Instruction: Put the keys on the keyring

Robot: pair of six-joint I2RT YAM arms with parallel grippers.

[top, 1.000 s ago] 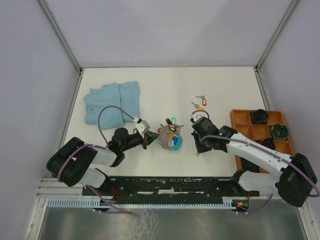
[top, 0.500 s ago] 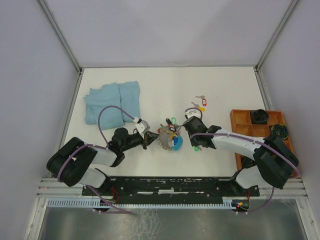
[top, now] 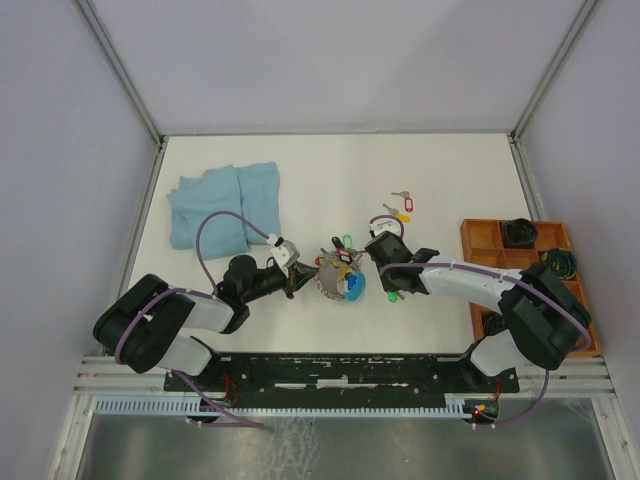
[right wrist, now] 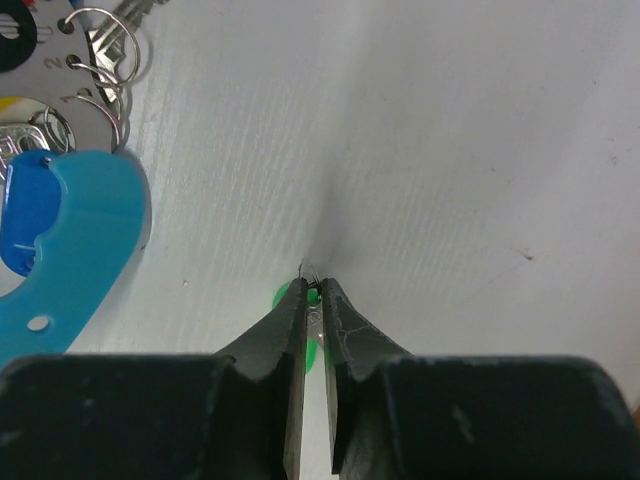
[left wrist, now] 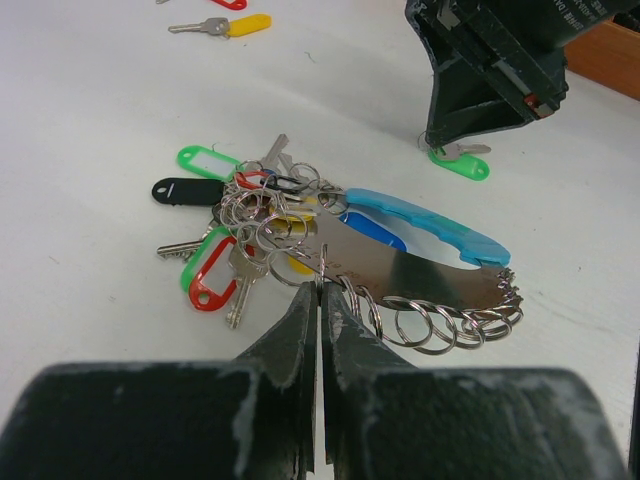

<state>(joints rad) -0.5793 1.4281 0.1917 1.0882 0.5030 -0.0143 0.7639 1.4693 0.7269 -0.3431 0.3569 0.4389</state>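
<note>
I have my left claw (left wrist: 321, 288) pinched on the keyring (left wrist: 400, 270) mid-frame, my right claw (right wrist: 314, 288) starting to open over a green-tagged key (left wrist: 462, 160) on the worktop (right wrist: 450, 150), and the orange tray (top: 484, 238) at far right holding dark round things (top: 519, 232).

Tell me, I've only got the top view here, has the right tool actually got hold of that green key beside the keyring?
Observer: No. In the right wrist view the right tool is just starting to open over the green key, and the tag shows between its tips.
Operator: Is the key off the surface?
Observer: No. The left wrist view shows it lying flat on the table under the tool.
Operator: And the left tool?
Observer: Its own camera shows the left tool shut on the edge of the keyring, on the metal plate.
</note>
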